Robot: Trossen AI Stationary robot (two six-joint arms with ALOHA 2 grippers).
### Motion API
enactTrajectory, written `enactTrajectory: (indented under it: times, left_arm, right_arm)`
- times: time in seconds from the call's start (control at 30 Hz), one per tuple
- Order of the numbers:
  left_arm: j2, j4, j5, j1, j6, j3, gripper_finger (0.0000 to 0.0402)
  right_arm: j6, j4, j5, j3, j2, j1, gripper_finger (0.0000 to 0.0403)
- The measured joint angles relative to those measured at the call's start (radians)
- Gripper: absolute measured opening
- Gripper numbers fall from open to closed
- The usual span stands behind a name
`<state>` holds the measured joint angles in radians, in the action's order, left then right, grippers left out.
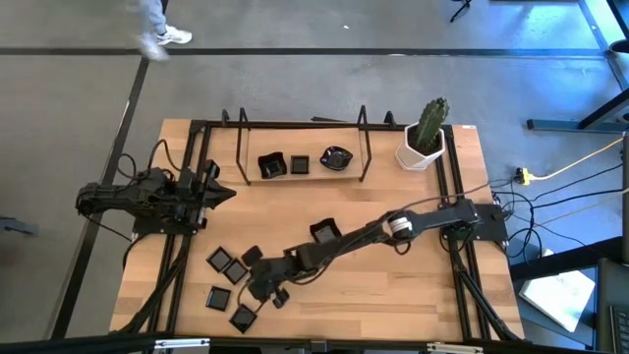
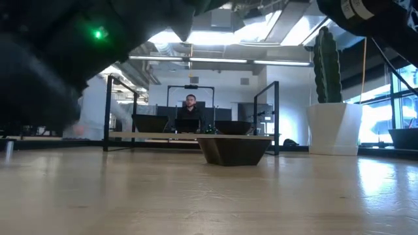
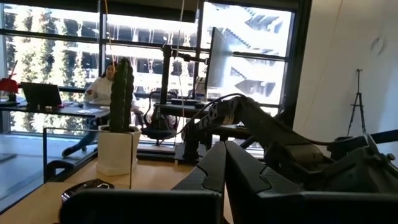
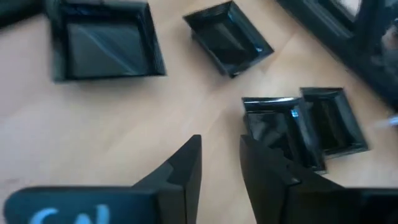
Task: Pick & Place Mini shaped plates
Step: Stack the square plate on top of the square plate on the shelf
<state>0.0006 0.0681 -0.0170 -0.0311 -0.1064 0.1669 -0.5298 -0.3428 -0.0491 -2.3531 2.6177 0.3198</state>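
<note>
The right gripper (image 4: 219, 158), fingers narrowly parted and empty, hovers over the loose black mini plates (image 1: 228, 264) at lower left of the high view. Next: close on one and carry it to the shelf (image 1: 295, 177).

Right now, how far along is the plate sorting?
Done: three plates sit on the rack shelf. In hand: nothing; the right gripper hovers with jaws apart and empty over the loose plates at the table's front left. Left: about four plates there. The left gripper waits shut.
</note>
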Motion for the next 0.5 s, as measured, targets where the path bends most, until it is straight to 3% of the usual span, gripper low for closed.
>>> enactTrajectory:
  times: [0.2,0.5]
  left_arm:
    - [0.0,-0.004,0.0,0.0,0.004,0.0,0.0006]
    - [0.0,-0.013,0.0,0.0,0.004,0.0,0.0002]
  right_arm:
    - [-0.054,0.071,-0.072,0.013,0.002,0.007,0.014]
    - [-0.055,0.089,-0.004,0.013,0.002,-0.012,0.0176]
